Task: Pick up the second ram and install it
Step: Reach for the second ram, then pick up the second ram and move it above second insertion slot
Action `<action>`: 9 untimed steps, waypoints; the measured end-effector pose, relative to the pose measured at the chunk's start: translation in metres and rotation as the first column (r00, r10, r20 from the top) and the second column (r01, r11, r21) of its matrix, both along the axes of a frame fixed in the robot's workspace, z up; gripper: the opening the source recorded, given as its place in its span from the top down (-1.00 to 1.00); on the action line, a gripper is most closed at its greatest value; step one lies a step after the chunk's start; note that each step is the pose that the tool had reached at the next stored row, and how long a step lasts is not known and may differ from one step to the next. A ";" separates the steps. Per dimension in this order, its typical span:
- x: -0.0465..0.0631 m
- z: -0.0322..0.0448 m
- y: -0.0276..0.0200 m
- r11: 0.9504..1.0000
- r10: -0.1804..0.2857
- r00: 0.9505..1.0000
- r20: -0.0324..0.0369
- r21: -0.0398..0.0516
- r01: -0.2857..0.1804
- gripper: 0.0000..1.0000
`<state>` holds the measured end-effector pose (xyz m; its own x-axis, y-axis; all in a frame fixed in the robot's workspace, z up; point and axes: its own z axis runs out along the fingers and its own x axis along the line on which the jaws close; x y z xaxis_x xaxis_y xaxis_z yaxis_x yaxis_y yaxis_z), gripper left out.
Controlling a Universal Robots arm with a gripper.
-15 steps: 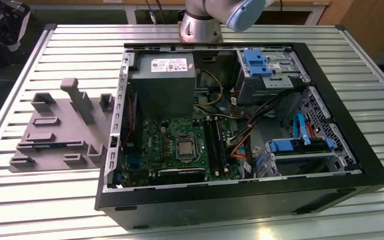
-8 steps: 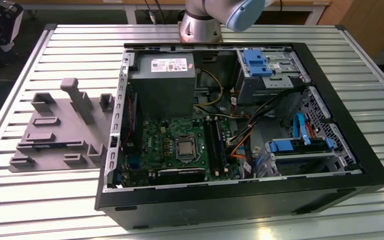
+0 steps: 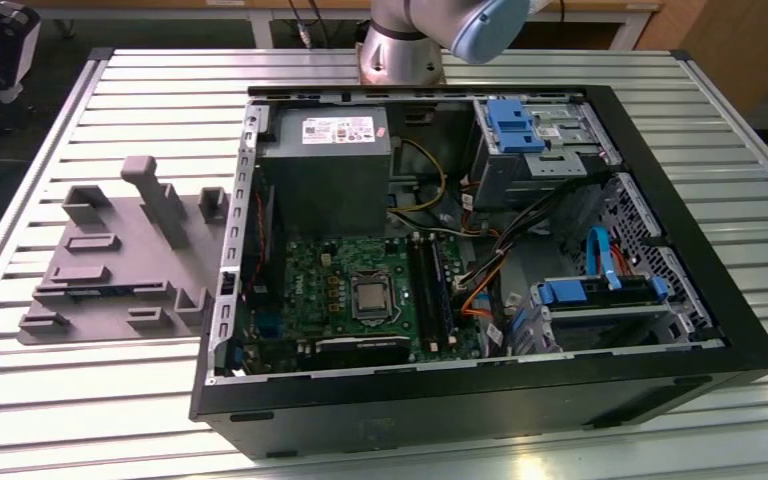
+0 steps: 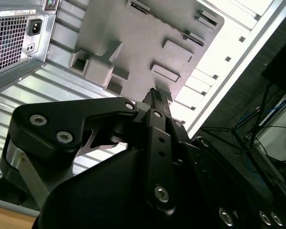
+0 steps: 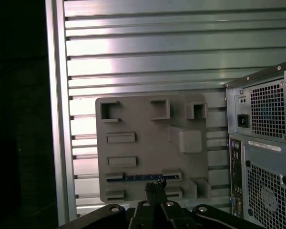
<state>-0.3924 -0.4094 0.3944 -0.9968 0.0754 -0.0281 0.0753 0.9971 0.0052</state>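
Ribbed silver metal table (image 3: 117,100), slats running across. Grey moulded holder tray (image 3: 117,260) lies flat on it toward the exterior view's left. Open black computer case (image 3: 491,410) lies on its side just beside the tray, toward the exterior view's right.

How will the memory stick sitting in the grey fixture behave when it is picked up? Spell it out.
The second ram looks like a thin, straight board, so it is probably stiff and light. It appears to stand on edge between brackets of the grey fixture, so it likely lifts straight out but could tip if nudged sideways.
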 end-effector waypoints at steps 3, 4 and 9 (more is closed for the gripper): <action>0.000 0.0000 0.0000 1.000 0.000 1.000 0.000 0.000 0.000 0.79; 0.000 0.0000 0.0000 1.000 0.000 1.000 0.000 0.000 0.000 0.79; 0.000 -0.0001 0.0000 1.000 0.001 1.000 0.000 0.000 -0.001 0.79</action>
<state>-0.3927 -0.4094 0.3943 -0.9968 0.0748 -0.0281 0.0747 0.9972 0.0049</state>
